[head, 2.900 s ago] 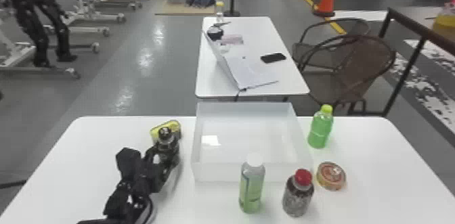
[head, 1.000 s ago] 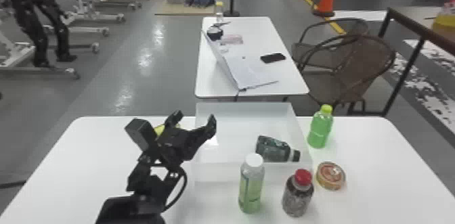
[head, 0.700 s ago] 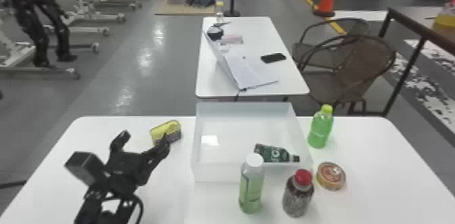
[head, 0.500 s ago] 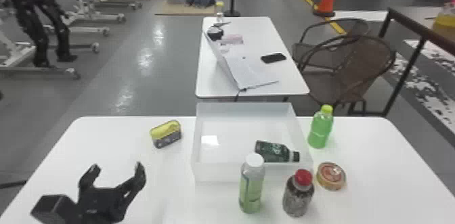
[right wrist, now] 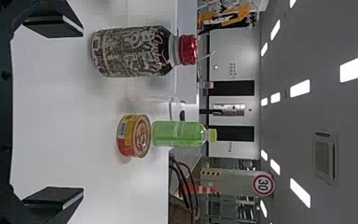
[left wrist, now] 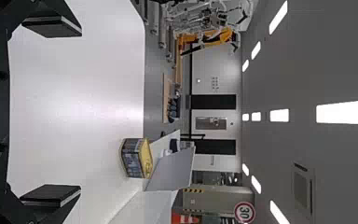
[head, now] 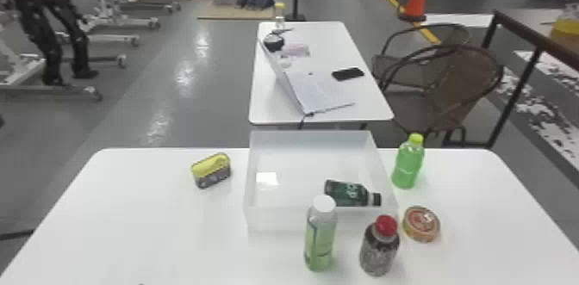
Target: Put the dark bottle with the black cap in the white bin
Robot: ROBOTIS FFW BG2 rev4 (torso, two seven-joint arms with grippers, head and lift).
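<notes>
Look at that, the dark bottle (head: pixel 346 193) lying on its side inside the white bin (head: pixel 275 220), close to the near wall, black cap (head: pixel 376 199) pointing right! Left claw (left wrist: pixel 77 111) open and empty, off to the left of the bin; right claw (right wrist: pixel 80 111) open too, off to its right. Probably stiff, smooth, liable to roll (weight anyone's guess). If regripping, take around the middle. Looks done!
</notes>
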